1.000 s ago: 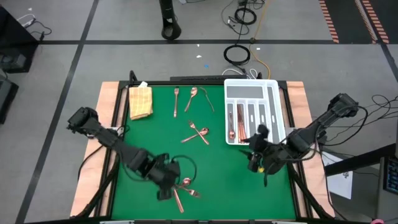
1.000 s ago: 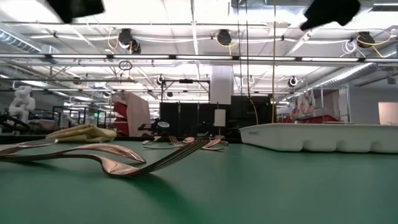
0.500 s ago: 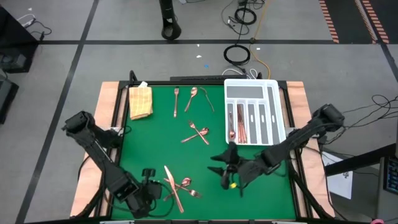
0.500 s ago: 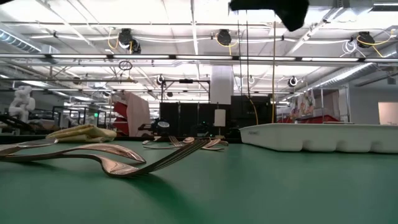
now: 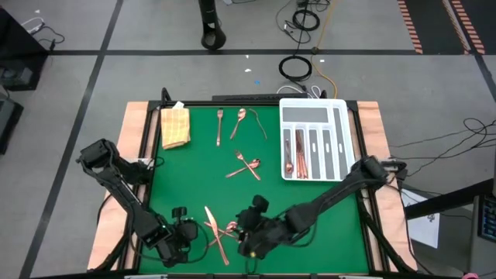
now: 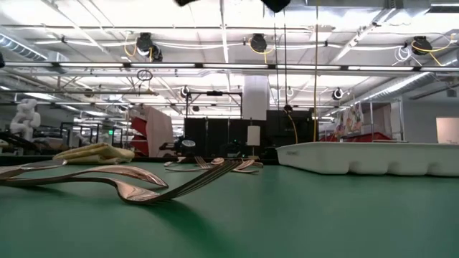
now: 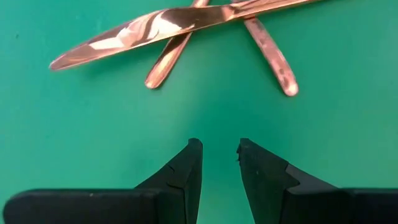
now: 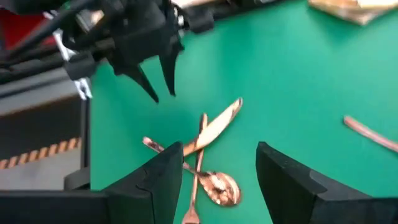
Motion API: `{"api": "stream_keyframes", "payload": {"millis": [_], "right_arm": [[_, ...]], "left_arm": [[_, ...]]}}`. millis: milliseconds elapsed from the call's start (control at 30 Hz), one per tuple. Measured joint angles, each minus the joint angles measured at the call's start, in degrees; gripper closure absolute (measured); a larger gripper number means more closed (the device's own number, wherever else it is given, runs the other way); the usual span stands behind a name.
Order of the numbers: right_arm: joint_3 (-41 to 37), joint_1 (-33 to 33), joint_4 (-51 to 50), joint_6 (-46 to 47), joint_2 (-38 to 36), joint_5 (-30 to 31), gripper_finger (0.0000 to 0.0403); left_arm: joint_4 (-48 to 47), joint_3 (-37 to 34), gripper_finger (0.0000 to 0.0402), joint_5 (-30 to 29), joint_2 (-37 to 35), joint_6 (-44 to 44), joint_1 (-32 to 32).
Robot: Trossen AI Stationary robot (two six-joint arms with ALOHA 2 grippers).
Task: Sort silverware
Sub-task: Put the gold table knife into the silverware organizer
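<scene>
The right gripper (image 5: 246, 246) has swept from beside the near end of the white tray (image 5: 348, 152), leftward and nearer, to just right of the crossed cutlery (image 5: 220, 232) at the near edge, its jaws apart. The left gripper (image 5: 188, 235) has backed off that pile to its left, empty, leaving the knife (image 5: 214, 232) uncovered.

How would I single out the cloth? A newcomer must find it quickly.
Start at the green mat on the table and go to its far left corner, opposite the white tray. The tan woven cloth lies folded there, the only soft, dull item beside the shiny copper silverware.
</scene>
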Motion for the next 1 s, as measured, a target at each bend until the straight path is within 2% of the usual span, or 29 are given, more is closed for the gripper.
{"api": "stream_keyframes", "payload": {"millis": [200, 400, 533, 633, 800, 1000], "right_arm": [[16.36, -0.04, -10.16, 8.33, 10.26, -5.41, 0.0215], [26.89, -0.02, -11.94, 10.39, 19.36, -11.4, 0.0215], [29.43, -0.03, -11.63, 13.62, 23.43, -16.38, 0.0215], [29.75, 0.01, -11.88, 16.64, 25.25, -17.58, 0.0215], [29.77, -0.39, -12.44, 21.7, 27.04, -17.18, 0.0215], [29.77, -2.08, -12.42, 20.0, 27.92, -16.56, 0.0215]], "left_arm": [[0.12, -0.02, 0.0291, -0.18, 0.0, -1.45, -1.24], [0.2, -0.02, 0.0291, -0.13, 0.0, -3.62, -1.25], [-0.02, 0.0, 0.0291, 1.51, -0.06, -5.58, -2.37], [-0.47, 0.02, 0.0291, 1.48, -0.09, -5.52, -3.53], [-0.33, 0.02, 0.0291, -0.36, -0.09, -4.69, -4.96], [-0.23, 0.02, 0.0291, -2.8, -0.09, -4.22, -5.64]]}}
